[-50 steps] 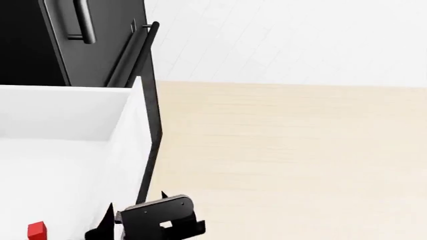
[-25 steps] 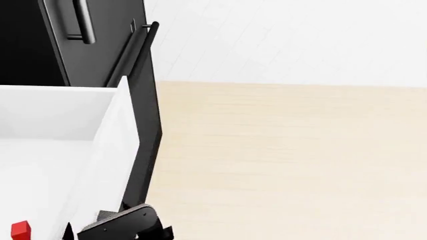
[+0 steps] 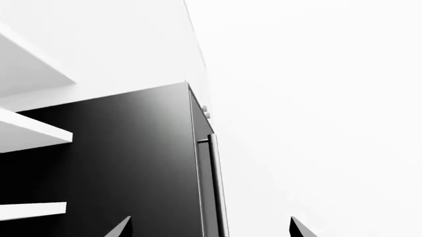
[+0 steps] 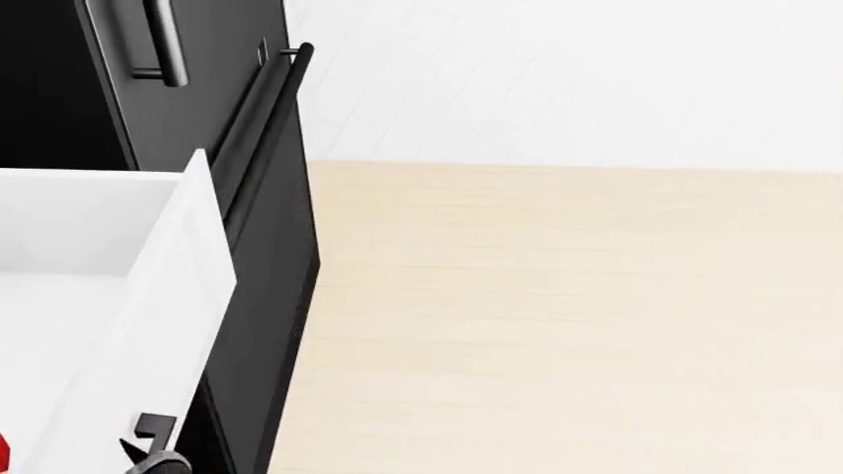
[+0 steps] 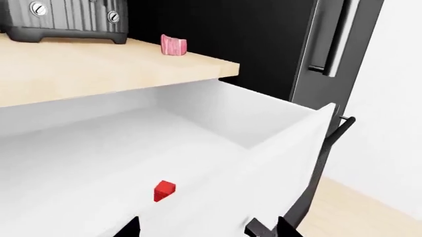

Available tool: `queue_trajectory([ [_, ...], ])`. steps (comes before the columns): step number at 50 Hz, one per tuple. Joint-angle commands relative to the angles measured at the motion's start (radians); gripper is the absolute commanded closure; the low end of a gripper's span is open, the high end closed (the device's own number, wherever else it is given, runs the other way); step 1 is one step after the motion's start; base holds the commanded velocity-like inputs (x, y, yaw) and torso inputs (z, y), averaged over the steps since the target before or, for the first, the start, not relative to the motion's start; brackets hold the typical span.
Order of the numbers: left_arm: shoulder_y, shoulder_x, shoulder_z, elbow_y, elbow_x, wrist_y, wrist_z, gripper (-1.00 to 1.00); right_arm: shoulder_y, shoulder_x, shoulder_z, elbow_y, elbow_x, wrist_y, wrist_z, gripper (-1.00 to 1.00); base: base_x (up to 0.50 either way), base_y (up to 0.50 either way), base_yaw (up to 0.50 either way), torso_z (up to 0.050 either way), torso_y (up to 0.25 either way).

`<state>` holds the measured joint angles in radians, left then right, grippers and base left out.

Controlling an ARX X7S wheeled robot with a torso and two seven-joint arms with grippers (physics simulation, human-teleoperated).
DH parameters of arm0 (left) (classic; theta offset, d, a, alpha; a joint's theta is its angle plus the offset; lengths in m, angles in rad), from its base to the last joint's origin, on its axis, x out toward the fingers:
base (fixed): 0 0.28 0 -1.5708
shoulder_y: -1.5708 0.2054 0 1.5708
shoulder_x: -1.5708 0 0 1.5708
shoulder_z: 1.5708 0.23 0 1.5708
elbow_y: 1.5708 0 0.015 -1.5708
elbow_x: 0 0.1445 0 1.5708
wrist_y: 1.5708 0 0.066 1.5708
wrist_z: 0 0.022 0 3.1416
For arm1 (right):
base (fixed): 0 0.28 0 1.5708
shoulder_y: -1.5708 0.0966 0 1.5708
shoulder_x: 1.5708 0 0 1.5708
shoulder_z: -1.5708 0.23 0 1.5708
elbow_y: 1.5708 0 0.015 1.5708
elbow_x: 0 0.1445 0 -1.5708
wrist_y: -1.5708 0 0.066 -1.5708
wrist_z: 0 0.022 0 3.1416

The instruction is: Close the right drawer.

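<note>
Nearest, in the right wrist view, right gripper (image 5: 205, 228) with black fingertips spread apart, at the outer face of the front wall of the right drawer (image 5: 277, 158), open beneath a wooden countertop (image 5: 99, 69), with a small red block (image 5: 164, 190) on its white floor. Farther back, a pink ridged piece (image 5: 173, 45) and a grey toaster-like appliance (image 5: 66, 17) on the counter, a tall black panel (image 5: 310, 54) with long rod handles past the drawer's far end. Left gripper (image 3: 209, 229) with two dark tips set apart, nothing between, aimed at a black cabinet (image 3: 125, 163) with a metal bar handle (image 3: 218, 187).
</note>
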<state>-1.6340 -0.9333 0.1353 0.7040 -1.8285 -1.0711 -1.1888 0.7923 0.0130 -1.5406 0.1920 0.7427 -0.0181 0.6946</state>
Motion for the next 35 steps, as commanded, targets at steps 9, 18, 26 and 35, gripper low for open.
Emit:
queue_trajectory([
  [9, -0.054, 0.074, 0.058, 0.008, -0.034, 0.030, -0.060, -1.00, 0.369, 0.353, 0.164, -0.465, 0.192, 0.261, 0.249, -1.00, 0.00, 0.00, 0.00, 0.000, 0.000],
  [18, -0.070, 0.075, 0.070, 0.014, -0.049, 0.034, -0.075, -1.00, 0.452, 0.705, 0.300, -0.575, 0.243, 0.190, 0.190, -1.00, 0.00, 0.00, 0.00, 0.000, 0.000],
  [26, -0.109, 0.093, 0.094, -0.003, -0.072, 0.041, -0.086, -1.00, 0.452, 0.967, 0.377, -0.674, 0.259, 0.146, 0.235, -1.00, 0.00, 0.00, 0.00, 0.000, 0.000],
  [35, -0.104, 0.187, 0.135, -0.009, 0.035, 0.035, -0.053, -1.00, 0.228, 1.322, 0.342, -0.775, 0.123, -0.098, 0.347, -1.00, 0.00, 0.00, 0.00, 0.000, 0.000],
])
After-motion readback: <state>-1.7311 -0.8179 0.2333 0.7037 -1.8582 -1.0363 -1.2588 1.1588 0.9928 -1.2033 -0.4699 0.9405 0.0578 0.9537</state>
